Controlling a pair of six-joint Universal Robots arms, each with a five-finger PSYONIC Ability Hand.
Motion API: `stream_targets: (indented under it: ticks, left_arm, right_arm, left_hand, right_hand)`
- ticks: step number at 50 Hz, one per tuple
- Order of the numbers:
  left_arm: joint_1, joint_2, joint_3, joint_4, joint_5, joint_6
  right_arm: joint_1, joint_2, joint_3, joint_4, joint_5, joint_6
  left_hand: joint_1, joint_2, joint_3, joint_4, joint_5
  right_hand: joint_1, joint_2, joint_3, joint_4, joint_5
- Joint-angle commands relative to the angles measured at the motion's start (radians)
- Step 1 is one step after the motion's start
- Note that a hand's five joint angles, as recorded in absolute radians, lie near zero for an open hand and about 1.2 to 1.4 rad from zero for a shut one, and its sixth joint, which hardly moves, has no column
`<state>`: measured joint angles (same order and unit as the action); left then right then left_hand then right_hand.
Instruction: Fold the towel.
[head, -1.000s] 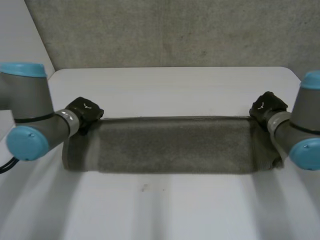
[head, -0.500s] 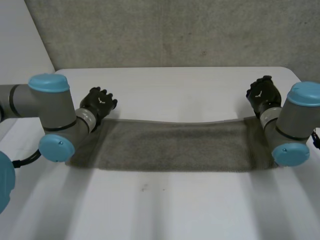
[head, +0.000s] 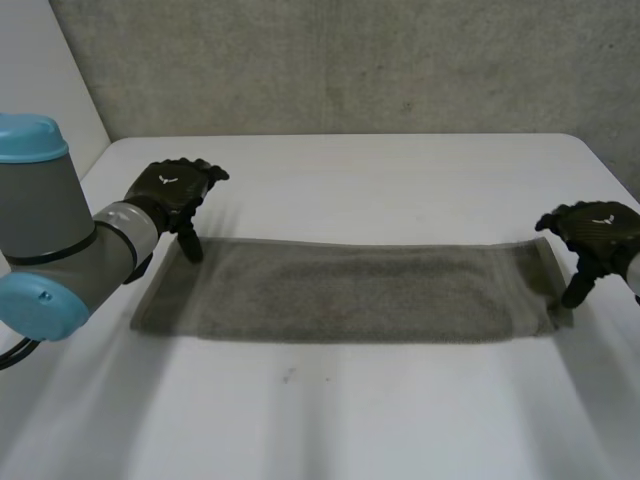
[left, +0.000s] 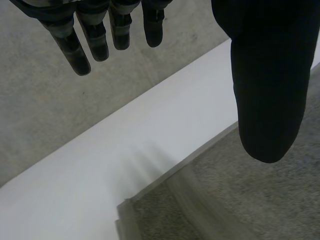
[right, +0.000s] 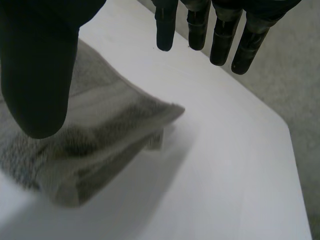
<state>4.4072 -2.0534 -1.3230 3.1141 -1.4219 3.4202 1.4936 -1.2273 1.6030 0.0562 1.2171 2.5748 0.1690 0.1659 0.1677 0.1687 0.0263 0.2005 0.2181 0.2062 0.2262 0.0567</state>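
We see the towel (head: 350, 290) folded into a long strip on the table (head: 350, 170); left hand (head: 172, 190) and right hand (head: 597, 232) spread at its ends.

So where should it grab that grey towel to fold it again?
Probably at its two short ends. The towel lies flat as a long strip, so the open left hand and right hand can each come down from above at their own end and pinch the edge. The right end's layers lift slightly off the table, offering a lip.
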Motion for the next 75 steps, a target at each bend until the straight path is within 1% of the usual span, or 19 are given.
stream_targets:
  ticks: [1, 10, 21, 23, 25, 29, 31, 34, 43, 48, 54, 56, 59, 61, 71, 72, 73, 74, 75]
  left_arm:
    - [-0.005, 0.025, -0.042, 0.000, 0.017, 0.004]
    - [-0.002, 0.025, -0.056, 0.003, 0.018, 0.004]
    - [-0.015, 0.019, -0.068, 0.004, 0.018, 0.004]
    - [-0.015, 0.018, -0.073, 0.012, 0.018, 0.004]
    - [-0.015, 0.019, -0.073, 0.015, 0.018, 0.004]
    - [-0.015, 0.019, -0.074, 0.015, 0.018, 0.004]
    - [-0.015, 0.022, -0.074, 0.015, 0.018, 0.004]
    - [-0.015, 0.028, -0.077, 0.014, 0.017, 0.004]
    - [-0.011, 0.067, -0.108, 0.014, 0.018, 0.004]
    - [-0.005, 0.088, -0.127, 0.014, 0.017, 0.005]
    - [0.000, 0.108, -0.139, 0.015, 0.017, 0.004]
    - [0.000, 0.117, -0.142, 0.017, 0.015, 0.001]
    - [0.000, 0.124, -0.143, 0.017, 0.015, -0.001]
    - [-0.002, 0.133, -0.147, 0.017, 0.015, -0.004]
    - [-0.020, 0.128, -0.136, 0.041, 0.012, -0.007]
    - [-0.028, 0.127, -0.134, 0.053, 0.011, -0.009]
    - [-0.028, 0.127, -0.134, 0.054, 0.011, -0.009]
    - [-0.038, 0.124, -0.130, 0.064, 0.011, -0.009]
    - [-0.038, 0.124, -0.130, 0.064, 0.011, -0.009]
  right_arm:
    - [-0.068, 0.000, 0.092, -0.004, -0.071, -0.022]
    - [-0.108, 0.022, 0.166, -0.022, -0.169, -0.085]
    - [-0.113, 0.130, 0.155, -0.184, -0.200, -0.090]
    - [-0.113, 0.146, 0.144, -0.209, -0.186, -0.088]
    - [-0.113, 0.147, 0.140, -0.216, -0.170, -0.090]
    - [-0.128, 0.146, 0.121, -0.225, -0.093, -0.094]
    - [-0.168, 0.126, 0.106, -0.239, 0.017, -0.111]
    - [-0.199, 0.103, 0.086, -0.239, 0.085, -0.169]
    - [-0.196, 0.003, 0.048, -0.239, 0.111, -0.308]
    - [0.060, -0.015, -0.041, -0.230, 0.114, -0.224]
    - [0.270, -0.006, -0.095, -0.231, 0.104, -0.165]
    - [0.438, 0.032, -0.127, -0.243, 0.102, -0.169]
    - [0.531, 0.074, -0.149, -0.246, 0.102, -0.173]
    - [0.682, 0.149, -0.193, -0.254, 0.101, -0.174]
    - [0.852, 0.314, -0.225, -0.283, 0.098, -0.165]
    - [0.855, 0.327, -0.224, -0.295, 0.096, -0.160]
    - [0.855, 0.327, -0.224, -0.296, 0.096, -0.160]
    - [0.855, 0.331, -0.222, -0.305, 0.098, -0.156]
    - [0.855, 0.331, -0.222, -0.305, 0.098, -0.156]
  left_hand:
    - [0.006, 0.009, 0.007, 0.006, -0.026]
    - [0.006, 0.009, 0.007, 0.006, -0.026]
    - [0.006, 0.009, 0.007, 0.006, -0.026]
    - [0.006, 0.009, 0.007, 0.006, -0.026]
    - [0.006, 0.009, 0.007, 0.006, -0.026]
    - [0.006, 0.009, 0.007, 0.006, -0.026]
    - [0.006, 0.009, 0.007, 0.006, -0.026]
    - [0.006, 0.009, 0.007, 0.006, -0.026]
    - [0.006, 0.009, 0.007, 0.006, -0.026]
    - [0.006, 0.009, 0.008, 0.007, -0.026]
    - [0.006, 0.009, 0.008, 0.007, -0.025]
    - [0.006, 0.009, 0.008, 0.007, -0.025]
    - [0.006, 0.009, 0.008, 0.007, -0.025]
    - [0.006, 0.009, 0.008, 0.007, -0.025]
    - [0.006, 0.009, 0.008, 0.007, -0.025]
    - [0.006, 0.009, 0.008, 0.007, -0.025]
    - [0.006, 0.009, 0.008, 0.007, -0.025]
    - [0.009, 0.012, 0.011, 0.010, -0.023]
    - [0.009, 0.012, 0.011, 0.010, -0.023]
  right_hand:
    - [-0.004, -0.022, -0.010, -0.030, -0.035]
    - [0.061, 0.043, 0.055, 0.035, 0.030]
    - [0.795, 0.777, 0.789, 0.769, 0.764]
    - [1.131, 1.113, 1.125, 1.105, 1.100]
    - [1.195, 1.178, 1.189, 1.169, 1.164]
    - [1.196, 1.178, 1.190, 1.170, 1.165]
    - [1.196, 1.178, 1.190, 1.170, 1.165]
    - [1.196, 1.178, 1.190, 1.170, 1.165]
    - [1.196, 1.178, 1.190, 1.170, 1.165]
    - [1.196, 1.178, 1.190, 1.170, 1.165]
    - [1.196, 1.178, 1.190, 1.170, 1.165]
    - [1.196, 1.178, 1.190, 1.170, 1.165]
    - [1.196, 1.178, 1.190, 1.170, 1.165]
    - [1.196, 1.178, 1.190, 1.170, 1.165]
    - [1.196, 1.178, 1.190, 1.170, 1.165]
    - [0.993, 0.976, 0.988, 0.968, 0.963]
    - [0.991, 0.974, 0.986, 0.966, 0.961]
    - [0.480, 0.462, 0.474, 0.454, 0.449]
    - [0.475, 0.457, 0.469, 0.449, 0.444]
